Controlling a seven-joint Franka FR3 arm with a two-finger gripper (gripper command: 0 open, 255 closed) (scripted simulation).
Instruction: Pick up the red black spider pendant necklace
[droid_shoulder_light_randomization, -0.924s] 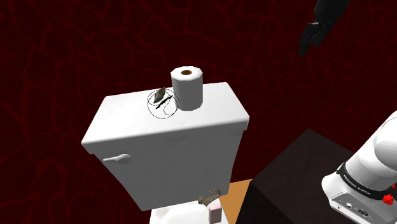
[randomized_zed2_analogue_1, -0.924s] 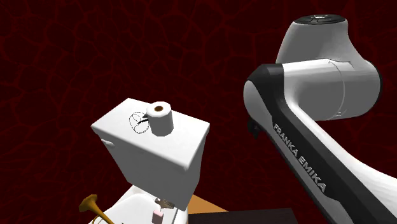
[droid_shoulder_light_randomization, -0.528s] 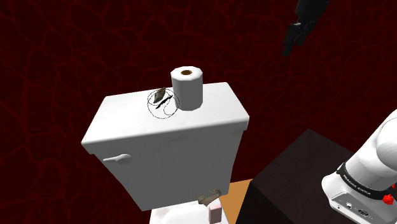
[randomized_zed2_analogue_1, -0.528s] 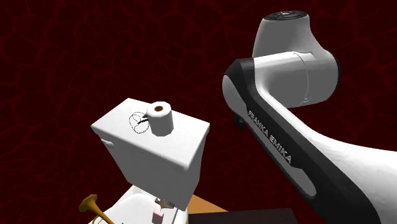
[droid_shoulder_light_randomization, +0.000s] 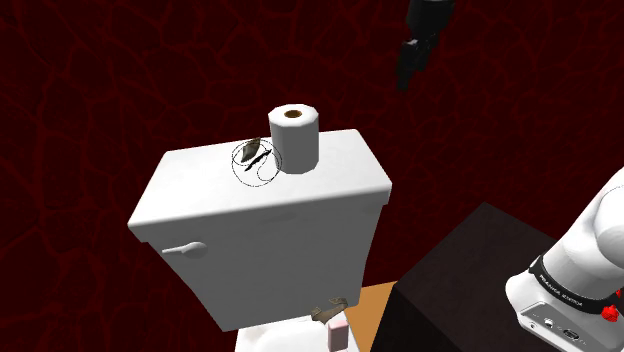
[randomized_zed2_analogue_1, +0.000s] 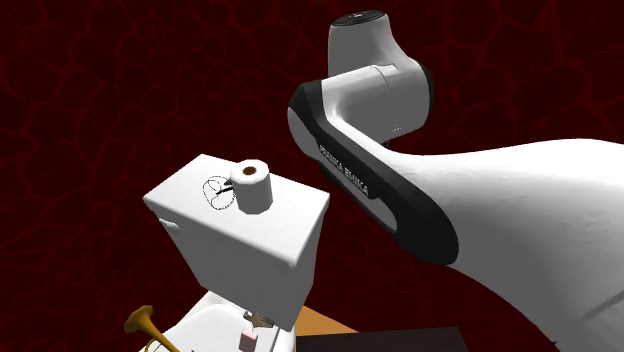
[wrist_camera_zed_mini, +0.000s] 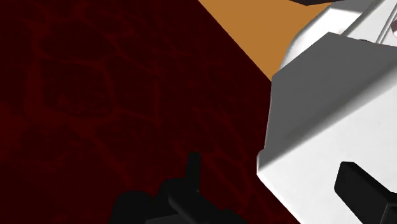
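- On the lid of the white toilet tank (droid_shoulder_light_randomization: 300, 215) lay the necklace (droid_shoulder_light_randomization: 253, 160), a dark pendant inside a thin looped chain. It sat just beside a roll of toilet paper (droid_shoulder_light_randomization: 296, 137), on the roll's side toward the shoulder view's left.
- The gripper (droid_shoulder_light_randomization: 408, 70) hung high above the tank, well apart from the necklace and off toward the shoulder view's right. In the wrist view its two fingers (wrist_camera_zed_mini: 362, 191) stood spread with nothing between them.
- The roll stood so near the pendant that, by my judgement, a finger coming down on that side could tip it or push it off the lid.
- The chain looked thin and flat on a hard, smooth top, so a pinch that missed the pendant might close on nothing or drag the chain toward the edge.
- "FRANKA EMIKA" could be read along the arm (randomized_zed2_analogue_1: 345, 172); the label (droid_shoulder_light_randomization: 565, 297) near the arm's base was too small to read.
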